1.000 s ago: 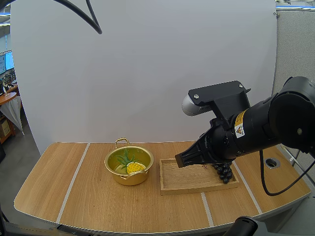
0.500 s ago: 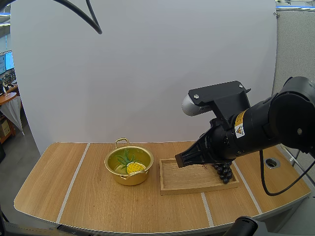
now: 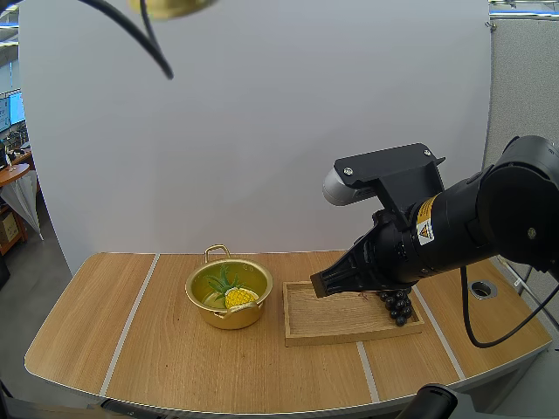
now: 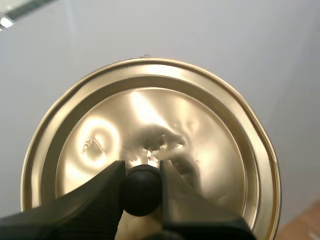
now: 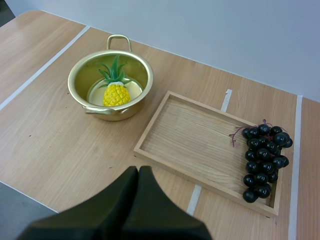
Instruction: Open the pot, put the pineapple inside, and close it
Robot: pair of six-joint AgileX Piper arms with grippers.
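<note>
Tightly, left jaws pinch the lid [image 4: 200, 125] by its knob [image 4: 142, 189].

The pot [image 5: 110, 82] stands open ahead and left of the right gripper [image 5: 138, 173], its mouth uncovered, with only the pineapple [image 5: 116, 93] sitting inside. Straight under those closed jaws is bare table [image 5: 50, 150]. Just ahead is the wooden tray [image 5: 200, 135], its middle free, with grapes [image 5: 262, 157] crowding the end off to the jaws' right. The lid [image 4: 150, 125] blocks the middle of the left gripper's view, its knob pinched between the tips.
</note>
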